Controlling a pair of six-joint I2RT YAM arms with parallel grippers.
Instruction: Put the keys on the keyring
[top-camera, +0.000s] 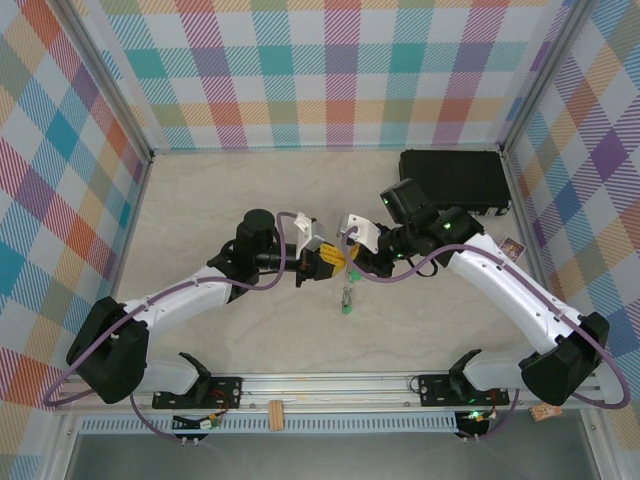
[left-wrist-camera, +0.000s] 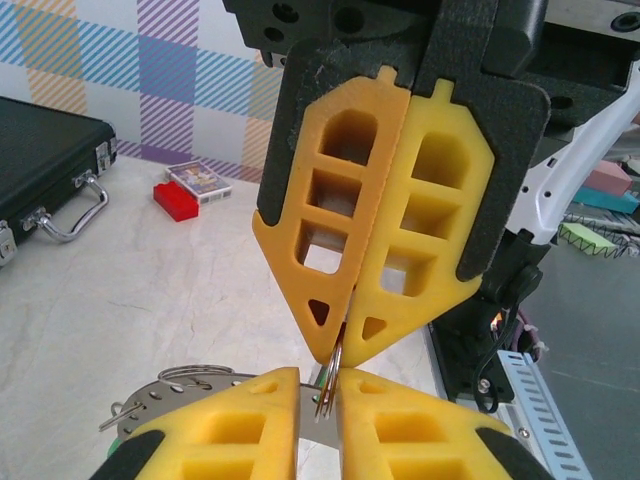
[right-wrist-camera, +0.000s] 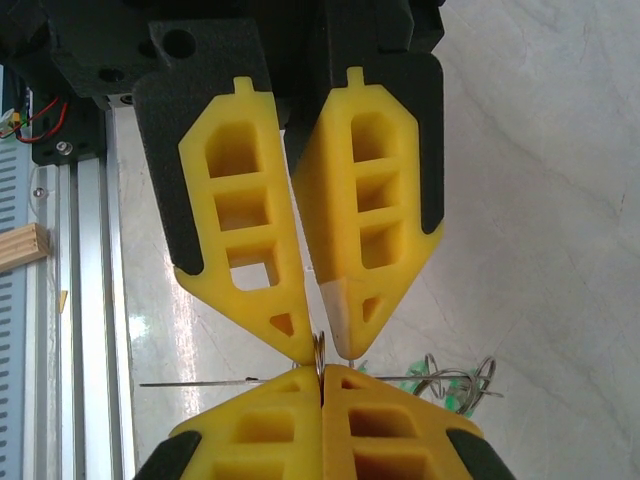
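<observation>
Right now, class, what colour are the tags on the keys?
Green; the tags show best in the right wrist view.

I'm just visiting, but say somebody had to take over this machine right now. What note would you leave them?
Left hand: closing on the ring.
Right hand: shut on the same ring, tip to tip with the left.
Keys: green-tagged, held up off the table at the fingertips.
Done: ring is up and held.
Left: thread the keys onto it.

We find the left claw closing and right claw pinched tip to tip on the keyring, barring the middle, keys just beneath, a black case far right, open bench far left.
</observation>
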